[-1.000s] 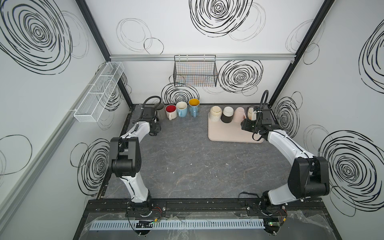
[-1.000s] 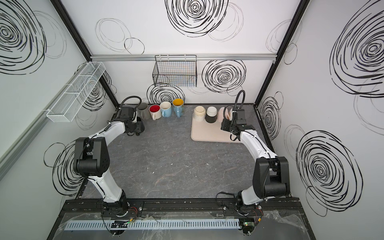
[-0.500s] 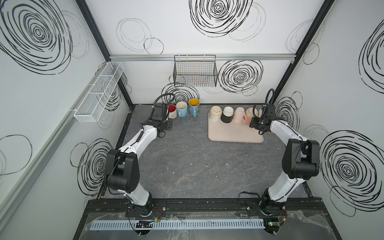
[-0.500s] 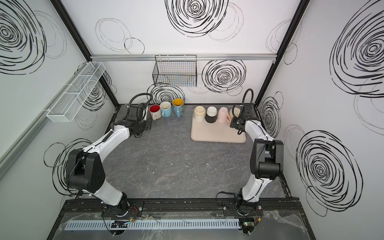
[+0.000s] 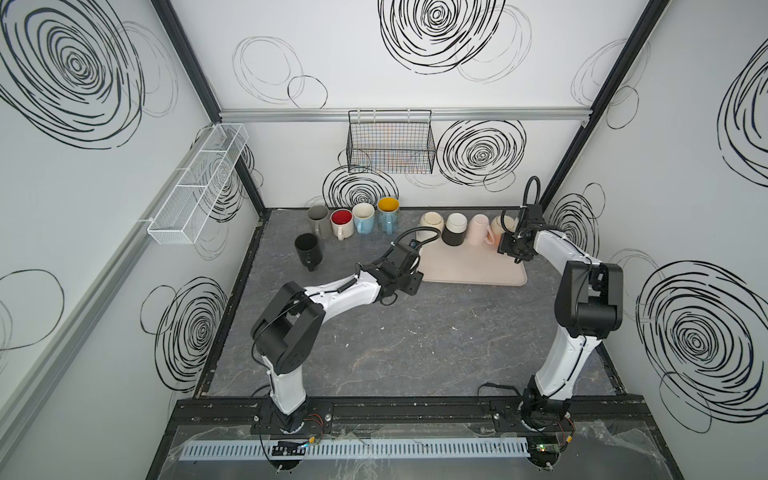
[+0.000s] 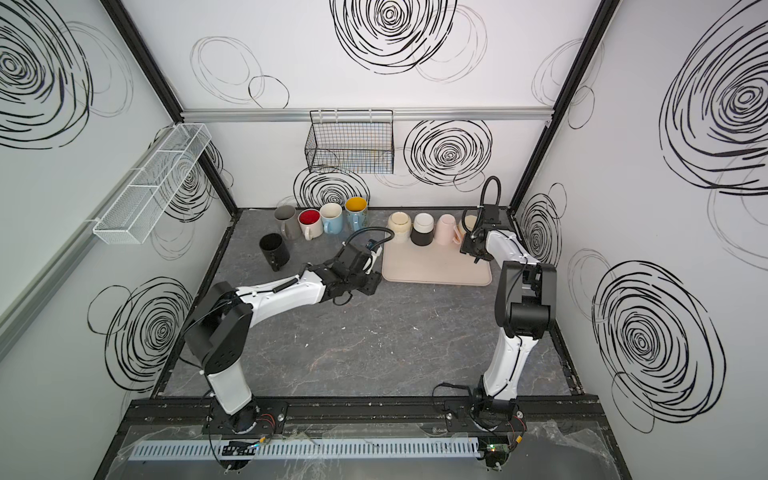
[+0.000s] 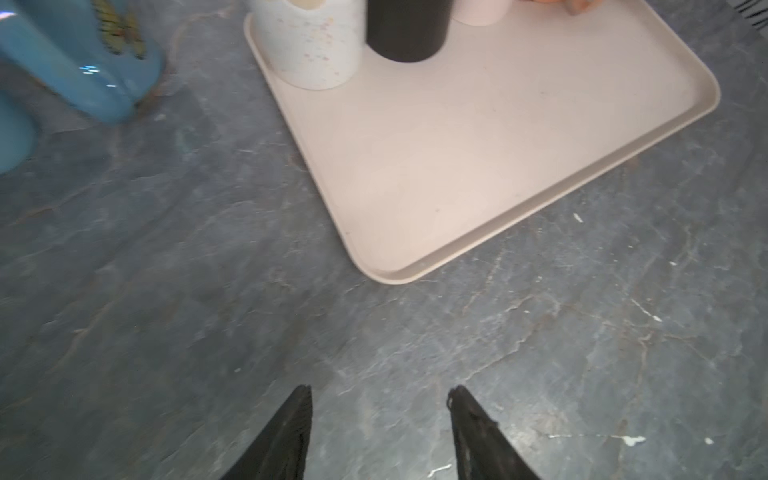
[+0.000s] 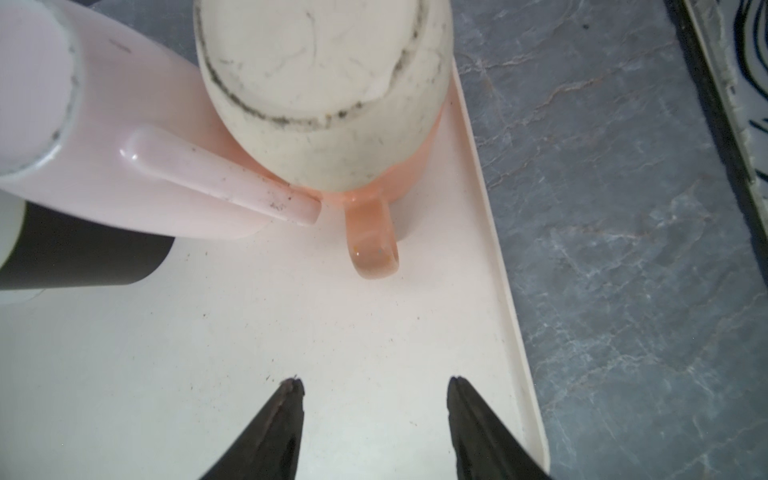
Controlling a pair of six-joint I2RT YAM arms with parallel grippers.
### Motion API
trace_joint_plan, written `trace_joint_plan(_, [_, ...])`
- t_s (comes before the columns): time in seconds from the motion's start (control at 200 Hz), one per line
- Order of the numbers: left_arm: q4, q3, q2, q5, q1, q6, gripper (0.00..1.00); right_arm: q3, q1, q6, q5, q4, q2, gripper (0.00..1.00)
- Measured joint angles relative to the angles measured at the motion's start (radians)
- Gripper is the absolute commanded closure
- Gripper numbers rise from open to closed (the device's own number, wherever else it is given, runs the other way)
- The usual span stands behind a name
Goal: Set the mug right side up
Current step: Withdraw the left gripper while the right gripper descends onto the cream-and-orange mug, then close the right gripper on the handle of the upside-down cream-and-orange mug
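Several mugs stand upside down along the back of the beige tray. The last one on the right is a cream and orange mug whose orange handle points toward my right gripper. That gripper hovers open and empty over the tray, a short way in front of the handle. A pink upside-down mug leans close beside it. My left gripper is open and empty above the grey table, near the tray's front left corner.
A speckled cream mug and a black-and-white mug also stand on the tray. Upright grey, red and two blue mugs line the back wall, with a black mug in front. A wire basket hangs above.
My left arm has swung right from the back-left mugs to the tray's front left corner, leaving the black mug standing. The right gripper has shifted slightly and its jaws have narrowed a little.
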Motion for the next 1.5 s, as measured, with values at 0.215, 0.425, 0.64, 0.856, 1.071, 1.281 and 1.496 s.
trace_joint_plan(0.215, [0.062, 0.045, 0.083, 0.058, -0.053, -0.041, 0.44, 0.051, 0.000, -0.024, 0.027, 0.001, 0.082, 0.44])
trace_joint_plan(0.425, [0.096, 0.051, 0.097, 0.085, -0.058, -0.061, 0.44, 0.124, -0.001, -0.063, 0.071, 0.000, 0.171, 0.48])
trace_joint_plan(0.64, [0.124, 0.025, 0.092, 0.088, -0.071, -0.067, 0.44, 0.125, -0.003, -0.111, 0.092, 0.001, 0.187, 0.66])
trace_joint_plan(0.856, [0.149, -0.080, 0.042, 0.076, -0.093, -0.081, 0.44, 0.115, -0.005, -0.149, 0.098, 0.011, 0.185, 0.90])
trace_joint_plan(1.071, [0.171, -0.128, 0.005, 0.069, -0.104, -0.093, 0.44, 0.013, 0.000, -0.156, 0.096, 0.029, 0.135, 0.99])
trace_joint_plan(1.281, [0.194, -0.148, -0.029, 0.058, -0.117, -0.097, 0.44, -0.109, 0.014, -0.156, 0.094, 0.043, 0.018, 1.00])
trace_joint_plan(1.496, [0.209, -0.182, -0.058, 0.046, -0.154, -0.108, 0.44, -0.209, 0.043, -0.145, 0.084, 0.054, -0.092, 1.00])
